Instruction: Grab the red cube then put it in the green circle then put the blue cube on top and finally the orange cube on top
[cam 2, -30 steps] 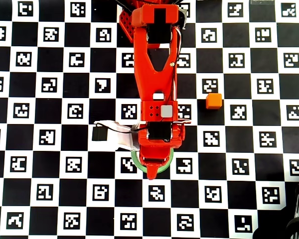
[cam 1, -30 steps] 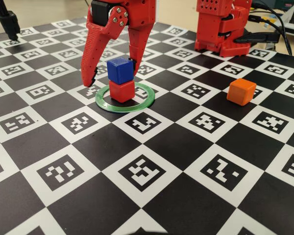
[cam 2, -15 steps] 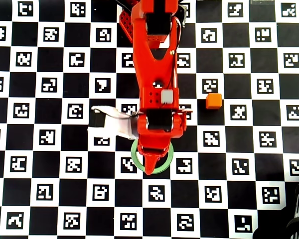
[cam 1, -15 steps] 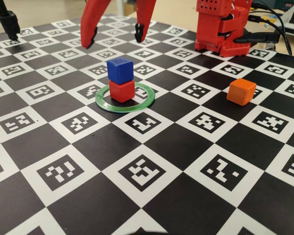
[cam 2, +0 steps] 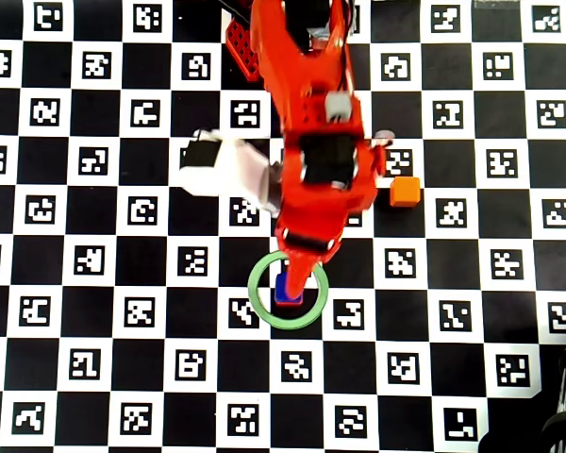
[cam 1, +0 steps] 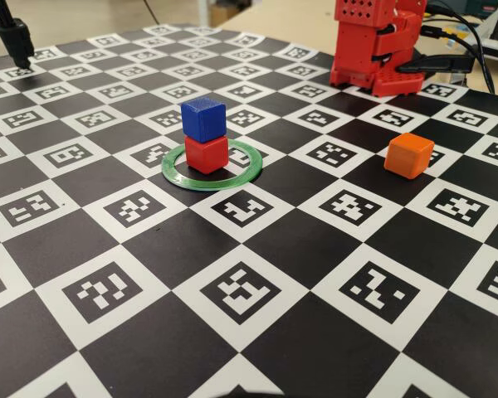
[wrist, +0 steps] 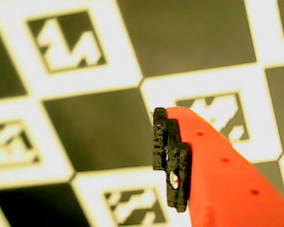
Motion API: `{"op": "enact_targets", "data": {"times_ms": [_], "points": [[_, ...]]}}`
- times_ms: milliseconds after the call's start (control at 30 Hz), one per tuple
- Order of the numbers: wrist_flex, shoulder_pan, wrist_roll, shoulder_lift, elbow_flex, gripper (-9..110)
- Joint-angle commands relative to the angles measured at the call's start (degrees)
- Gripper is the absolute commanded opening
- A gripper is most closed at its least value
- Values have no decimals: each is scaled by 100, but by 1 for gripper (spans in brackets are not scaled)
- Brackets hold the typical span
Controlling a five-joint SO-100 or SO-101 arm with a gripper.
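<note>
The red cube (cam 1: 206, 155) sits inside the green circle (cam 1: 214, 186) with the blue cube (cam 1: 203, 118) stacked on top of it. The orange cube (cam 1: 409, 155) lies alone on the board to the right in the fixed view, and beside the arm in the overhead view (cam 2: 405, 192). In the overhead view my gripper (cam 2: 298, 274) hangs above the green circle (cam 2: 288, 326) and partly covers the blue cube (cam 2: 284, 292); the red cube is hidden under it. The wrist view shows one red finger with a black pad (wrist: 168, 156), bare board beside it and nothing held.
The red arm base (cam 1: 373, 46) stands at the back of the checkered marker board (cam 1: 232, 332). A black stand (cam 1: 15, 37) is at the far left corner. A white and black block on the arm (cam 2: 212, 168) sticks out to the left in the overhead view.
</note>
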Motion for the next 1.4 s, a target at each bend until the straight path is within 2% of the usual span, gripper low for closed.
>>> {"op": "enact_targets", "data": {"times_ms": [0, 267, 600, 767, 1367], "points": [[492, -404, -26, 932, 62, 42], [598, -1758, 615, 1336, 492, 42], [527, -3190, 1573, 571, 562, 40], [202, -3217, 1679, 343, 738, 40], [-1916, -3393, 1802, 281, 3111, 43]]}}
